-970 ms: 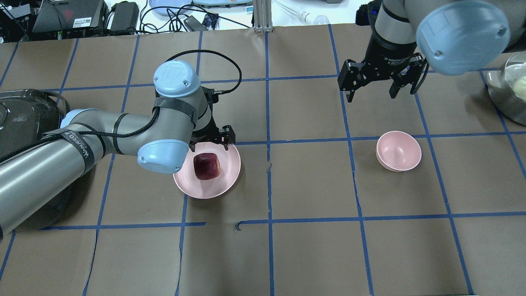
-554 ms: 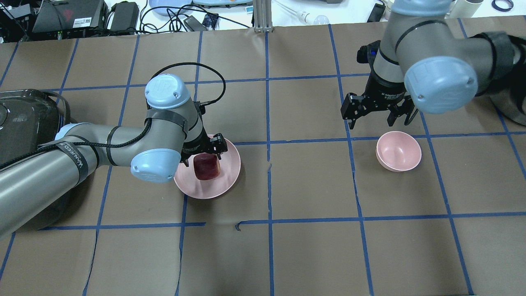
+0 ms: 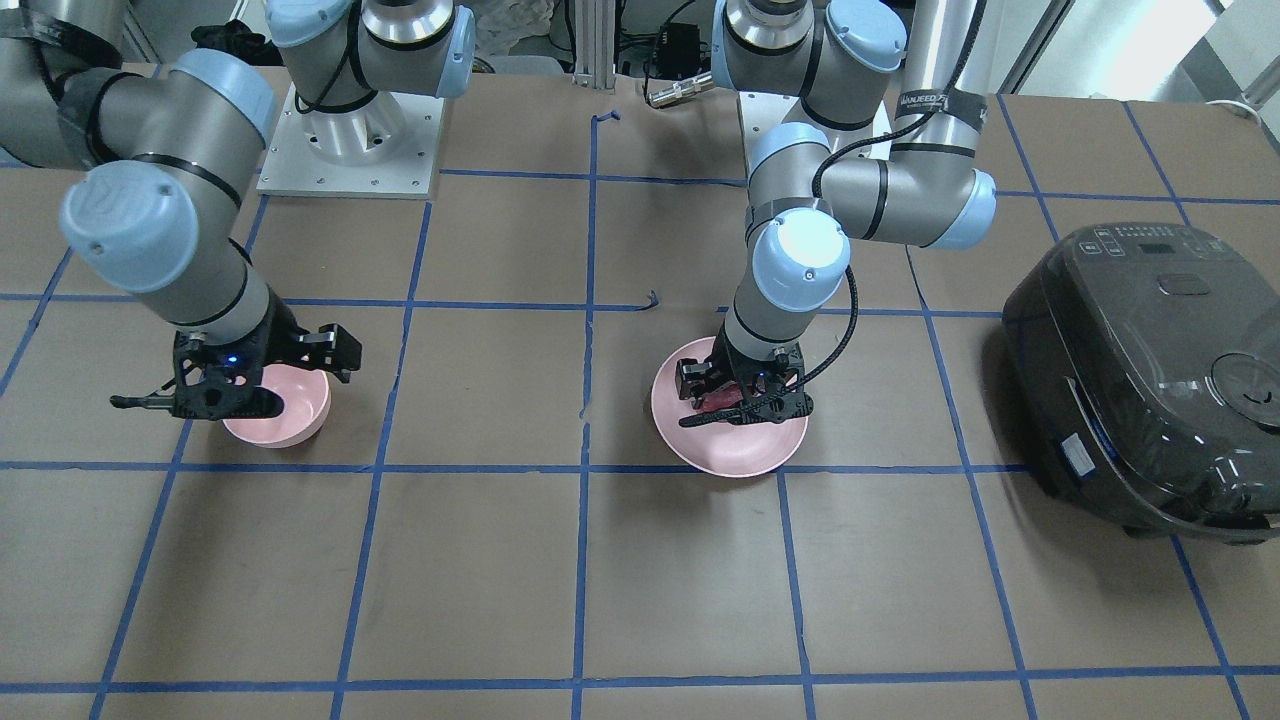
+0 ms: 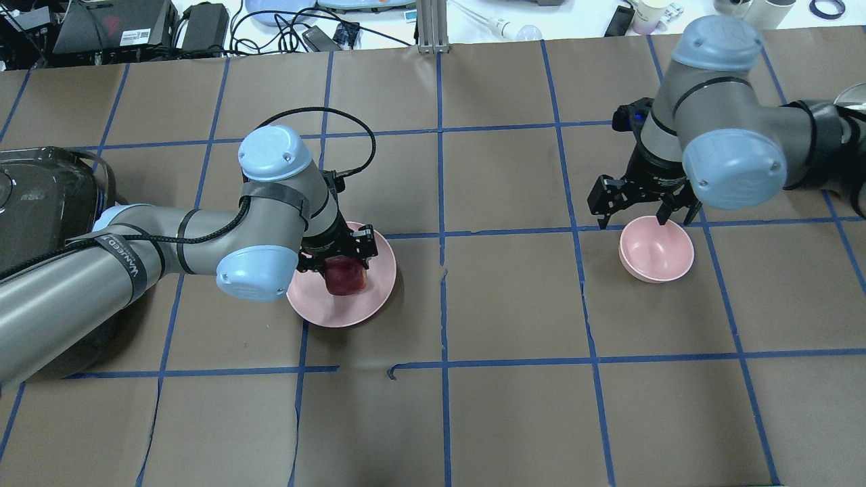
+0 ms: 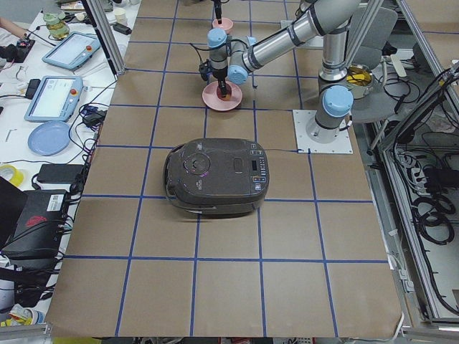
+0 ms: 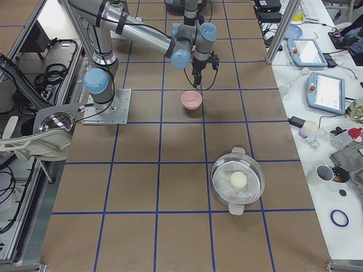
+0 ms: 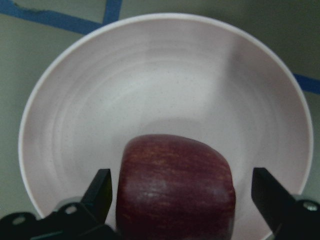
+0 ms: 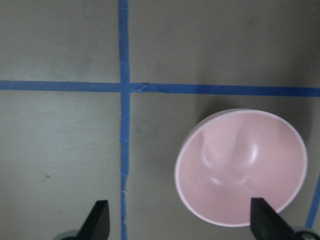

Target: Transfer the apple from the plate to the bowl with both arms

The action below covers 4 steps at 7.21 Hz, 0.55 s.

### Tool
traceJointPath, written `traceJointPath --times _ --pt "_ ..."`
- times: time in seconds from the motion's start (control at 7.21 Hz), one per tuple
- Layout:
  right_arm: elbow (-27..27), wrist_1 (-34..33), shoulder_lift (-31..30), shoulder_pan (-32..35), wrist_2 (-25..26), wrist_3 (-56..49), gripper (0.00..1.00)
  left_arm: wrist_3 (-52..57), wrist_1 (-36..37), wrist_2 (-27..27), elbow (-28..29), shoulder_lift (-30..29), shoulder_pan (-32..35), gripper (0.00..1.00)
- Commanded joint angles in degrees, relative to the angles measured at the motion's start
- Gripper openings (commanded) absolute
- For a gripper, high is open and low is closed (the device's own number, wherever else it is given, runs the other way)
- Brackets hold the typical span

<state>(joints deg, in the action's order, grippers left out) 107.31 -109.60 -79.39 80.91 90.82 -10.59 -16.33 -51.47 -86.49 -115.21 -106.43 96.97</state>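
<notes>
The dark red apple [image 4: 346,279] sits on the pale pink plate [image 4: 318,308] left of the table's middle. My left gripper [image 4: 336,260] is low over the plate, open, with one finger on each side of the apple. In the left wrist view the apple [image 7: 175,190] lies between the fingers, with a gap on its right side, on the plate [image 7: 150,75]. The pink bowl [image 4: 656,253] stands empty to the right. My right gripper [image 4: 643,215] is open and empty over the bowl's far rim. The right wrist view shows the bowl [image 8: 240,165] below it.
A dark rice cooker [image 4: 40,203] stands at the left edge, beside my left arm. A steel pot [image 6: 238,182] with a pale round thing in it stands at the right end. Cables and devices lie along the far edge.
My left gripper has come down and nearer, from the plate's far rim to astride the apple. My right gripper has dropped and moved nearer, to the bowl's far rim.
</notes>
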Motion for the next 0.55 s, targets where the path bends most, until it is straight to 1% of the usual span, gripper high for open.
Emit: traceJointPath --times 0.0,0.14,0.28,0.42 --pt "3.5 -2.5 1.4 -9.9 0.0 -7.8 0.99 1.0 0.4 0.4 0.8 1.2 0.1 0.12" --pt "4.6 -4.6 3.3 -11.3 0.1 -9.4 0.94 1.1 -0.8 0.4 4.5 1.3 0.4 0.12" --pt "5.1 -5.9 4.6 -11.3 0.1 -10.5 0.88 1.1 -5.9 2.9 9.0 0.4 0.7 0.13" --pt "6.1 -7.5 4.8 -11.5 0.1 -13.0 0.70 0.7 -7.3 3.5 12.3 0.1 1.7 0.12"
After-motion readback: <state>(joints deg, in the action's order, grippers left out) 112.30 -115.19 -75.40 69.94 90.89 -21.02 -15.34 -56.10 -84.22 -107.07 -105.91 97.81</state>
